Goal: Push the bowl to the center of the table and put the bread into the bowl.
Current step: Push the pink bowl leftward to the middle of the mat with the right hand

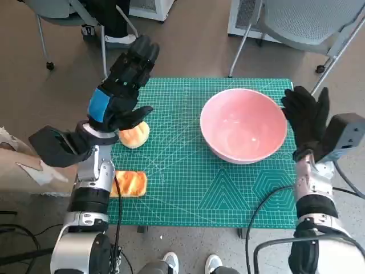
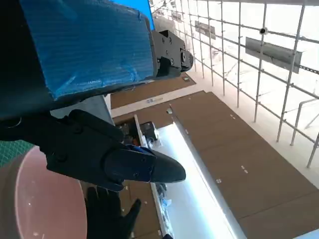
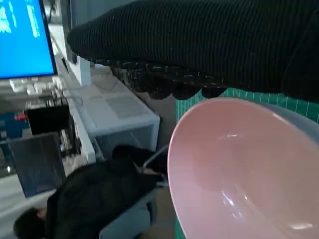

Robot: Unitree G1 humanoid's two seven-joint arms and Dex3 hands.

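The pink bowl point(image 1: 243, 125) sits on the green cutting mat point(image 1: 188, 188) that covers the worktop, over toward the right edge and nearer the far side than the near one. The right hand point(image 1: 308, 117), in its black glove, stands with fingers spread and upright against the bowl's right rim, holding nothing; whether it actually touches the rim is hard to tell. The left hand point(image 1: 125, 80) is raised above the mat's far-left part, fingers apart and empty. Just below it, near the left edge, lies a round bread roll point(image 1: 134, 135), and closer to the near-left corner a flat, toasted-looking slice of bread point(image 1: 130, 184) rests at the mat's edge. Beyond the worktop stand chair legs point(image 1: 242, 43) on a brown floor point(image 1: 188, 45).
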